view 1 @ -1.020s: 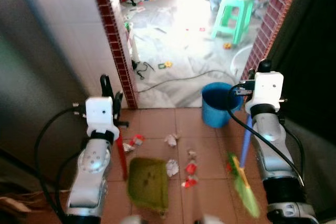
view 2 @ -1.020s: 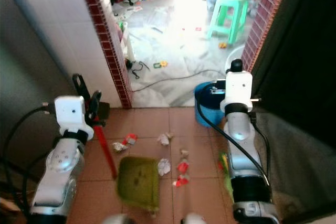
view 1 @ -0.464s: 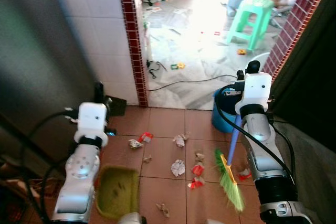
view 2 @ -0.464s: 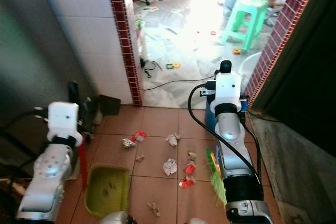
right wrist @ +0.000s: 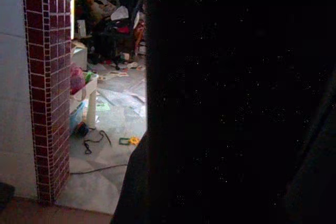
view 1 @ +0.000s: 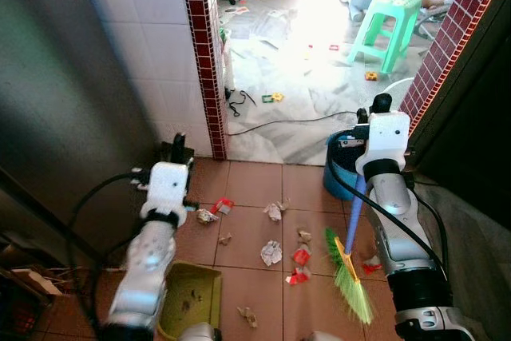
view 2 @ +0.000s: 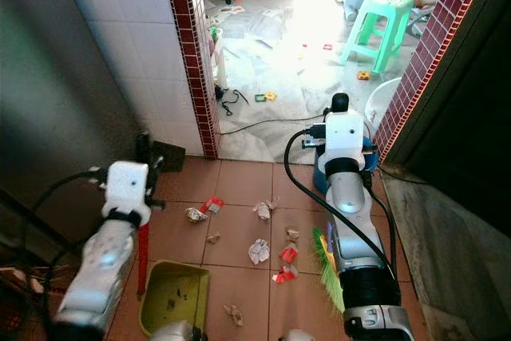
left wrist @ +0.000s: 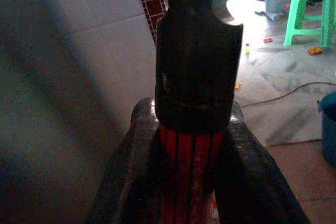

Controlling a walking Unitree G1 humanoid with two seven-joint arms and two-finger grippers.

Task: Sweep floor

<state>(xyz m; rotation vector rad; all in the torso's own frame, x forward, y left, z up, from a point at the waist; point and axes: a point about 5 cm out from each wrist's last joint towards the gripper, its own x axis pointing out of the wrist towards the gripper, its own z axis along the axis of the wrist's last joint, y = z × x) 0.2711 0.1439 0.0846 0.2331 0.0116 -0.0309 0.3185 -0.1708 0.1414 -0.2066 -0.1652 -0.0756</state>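
Where terracotta tiles (view 1: pixel 247 189) meet marble (view 1: pixel 303 109), scattered litter (view 1: pixel 271 253)

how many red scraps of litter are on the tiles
4: red scrap nearest the dustpan, two red scraps left of the broom, red scrap right of it; arms may hide more.

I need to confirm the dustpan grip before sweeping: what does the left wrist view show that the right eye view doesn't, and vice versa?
Left wrist view: a close look at the left gripper, its black fingers pressed against both sides of the red handle. Right eye view: the green dustpan on the tiles, scattered litter, and the broom bristles. Both: the green stool and the red-tiled pillar.
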